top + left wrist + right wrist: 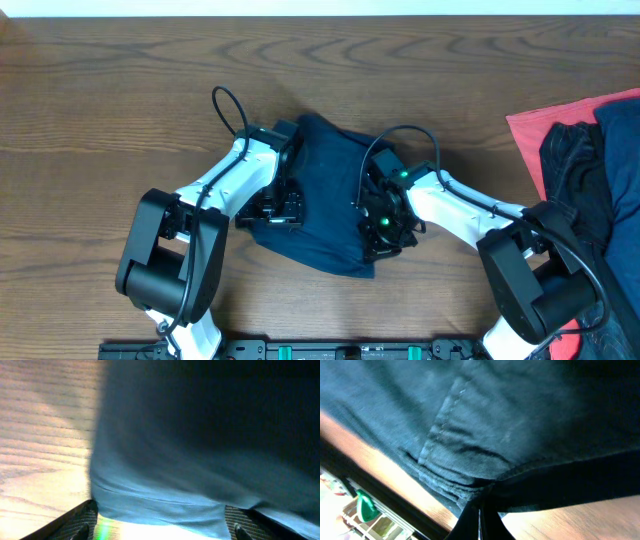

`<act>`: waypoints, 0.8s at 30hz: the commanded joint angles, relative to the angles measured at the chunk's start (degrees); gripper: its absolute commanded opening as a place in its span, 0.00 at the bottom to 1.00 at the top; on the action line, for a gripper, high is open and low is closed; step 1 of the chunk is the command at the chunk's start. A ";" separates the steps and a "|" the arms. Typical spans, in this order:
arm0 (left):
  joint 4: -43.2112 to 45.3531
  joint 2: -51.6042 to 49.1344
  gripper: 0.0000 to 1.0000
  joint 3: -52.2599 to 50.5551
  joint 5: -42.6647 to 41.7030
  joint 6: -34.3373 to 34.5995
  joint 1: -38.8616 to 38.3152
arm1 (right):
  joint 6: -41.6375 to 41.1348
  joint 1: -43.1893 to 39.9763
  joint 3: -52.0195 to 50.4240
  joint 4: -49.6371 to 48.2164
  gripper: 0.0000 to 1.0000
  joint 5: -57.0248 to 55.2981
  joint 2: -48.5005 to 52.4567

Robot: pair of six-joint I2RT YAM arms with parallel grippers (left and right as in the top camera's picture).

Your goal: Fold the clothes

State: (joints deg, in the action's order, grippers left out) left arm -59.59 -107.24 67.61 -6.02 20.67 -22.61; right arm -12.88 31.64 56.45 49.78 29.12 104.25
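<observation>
The dark navy-blue soft fabric shorts (325,185) sit bunched in the middle of the brown wood-grain table (100,110), a rumpled heap with its lower edge pointing toward the near side, and both arms are right on it. On the left side, the left gripper (283,207) is down at the heap's left edge, low against the cloth. From its wrist camera the two ridged fingers (80,522) stand wide apart at the bottom corners of the view, jaws spread. A hemmed edge of the shorts lies across the gap between them, with bare table off to the left. Over on the other side, the right gripper (381,225) is at the heap's lower right. Its wrist view is clear enough: the dark fingers (465,522) meet in a narrow point at the bottom of the frame, pressed together on a folded edge of the fabric, and a stitched seam runs up and away from the pinch. At the far right of the table, well apart from the action, a bright red flat cloth (535,130) lies under a shiny black crinkled garment (572,165), with a blue fabric piece (620,130) just beside it at the edge
</observation>
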 commanded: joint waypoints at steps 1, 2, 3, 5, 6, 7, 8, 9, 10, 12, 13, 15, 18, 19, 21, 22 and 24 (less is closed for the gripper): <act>-0.11 0.63 0.75 1.40 1.64 -1.84 0.22 | -2.56 -1.18 -0.39 1.97 0.01 -7.65 -0.46; -0.20 0.63 0.72 1.40 1.64 -2.45 0.33 | -2.99 -1.42 -0.39 2.54 0.01 -9.25 -0.79; -0.33 0.63 0.67 1.40 1.68 -2.51 0.48 | -2.99 -1.62 -0.39 2.84 0.01 -10.43 -0.92; -0.37 0.63 0.62 1.40 1.79 -2.49 0.87 | -2.99 -1.75 -0.39 3.23 0.06 -12.70 -0.96; -0.39 0.63 0.62 1.40 1.77 -2.49 1.14 | -2.99 -1.88 -0.39 3.48 0.11 -13.35 -0.96; -0.68 0.63 0.62 1.42 1.77 -2.49 1.38 | -2.99 -2.05 -0.39 3.89 0.13 -13.60 -0.98; -1.29 0.63 0.62 1.42 1.77 -2.49 1.64 | -3.10 -2.36 -0.37 4.52 0.13 -14.19 -1.22; -2.32 0.66 0.62 1.49 1.75 -2.51 1.97 | -4.22 -2.64 -0.37 5.18 0.16 -15.63 -1.40; -3.45 0.66 0.62 1.68 1.75 -2.49 2.25 | -5.49 -3.04 -0.37 5.79 0.17 -17.51 -1.90; -5.99 0.81 0.62 2.36 1.25 -2.62 2.86 | -6.67 -4.07 -0.31 6.16 0.19 -19.71 -3.13; -7.19 1.07 0.62 2.80 0.42 -2.71 3.17 | -6.84 -4.81 -0.26 6.12 0.20 -19.89 -4.20; -8.87 2.14 0.63 3.63 -1.99 -3.37 3.58 | -6.82 -6.27 -0.09 5.33 0.21 -19.37 -6.86; -9.77 4.74 0.63 4.96 -6.67 -4.90 3.67 | -6.75 -8.41 0.46 2.60 0.22 -15.78 -11.67; -9.53 5.92 0.63 5.44 -7.76 -5.07 3.67 | -6.51 -8.92 0.50 0.94 0.19 -14.12 -13.16; -8.20 8.15 0.64 6.19 -9.05 -5.03 3.67 | -5.92 -9.51 0.50 -4.15 0.08 -11.47 -15.80; -6.45 9.55 0.64 6.27 -10.05 -5.01 3.67 | -5.86 -9.57 0.50 -7.19 0.04 -10.86 -16.96; -2.91 11.56 0.63 6.12 -12.02 -4.87 3.54 | -5.92 -9.60 0.50 -13.70 0.03 -10.88 -18.12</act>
State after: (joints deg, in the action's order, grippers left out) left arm -64.29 -98.83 72.27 -13.63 16.67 -19.16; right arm -18.83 22.79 56.31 39.38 15.49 88.07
